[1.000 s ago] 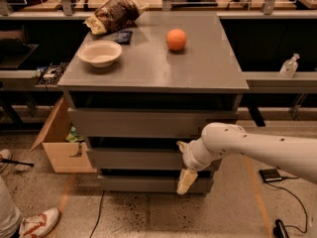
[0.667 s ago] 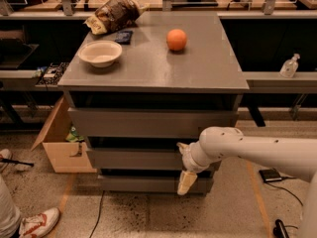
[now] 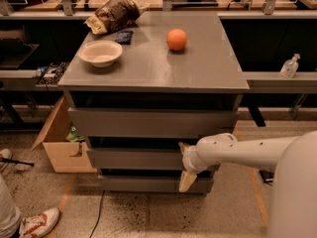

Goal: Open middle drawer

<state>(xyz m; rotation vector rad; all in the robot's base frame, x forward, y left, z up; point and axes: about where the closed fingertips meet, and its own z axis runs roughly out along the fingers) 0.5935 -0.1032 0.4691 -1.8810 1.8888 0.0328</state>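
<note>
The grey bench (image 3: 198, 68) fills the middle of the view, with three handleless drawer fronts stacked under its top. My white arm (image 3: 257, 150) reaches in from the right, low against them. The top drawer (image 3: 148, 123) is the widest and tallest. The middle drawer (image 3: 133, 158) sits just under it, second from the floor. Its long axis runs left to right across the view and its flat front faces the camera. The bottom drawer (image 3: 143, 183) is the narrowest.

An open cardboard box (image 3: 59, 152) stands on the floor beside the bench's left side. On the bench top, a crumpled snack bag (image 3: 114, 15) lies at the back left corner. A white bowl (image 3: 100, 52) sits upright in front of it, and an orange (image 3: 177, 39) is well apart to the right.

My pincer (image 3: 185, 163) is at the right part of the middle drawer's front. Its fingers are spread, one at the front's upper edge and one hanging below its lower edge, over the bottom drawer. A clear bottle (image 3: 290, 66) stands on the side shelf at the right.

Against the frames from a second ago, my wrist has slid slightly left and a little lower. The middle drawer's front sits where it did, and nothing on the bench top has shifted.
</note>
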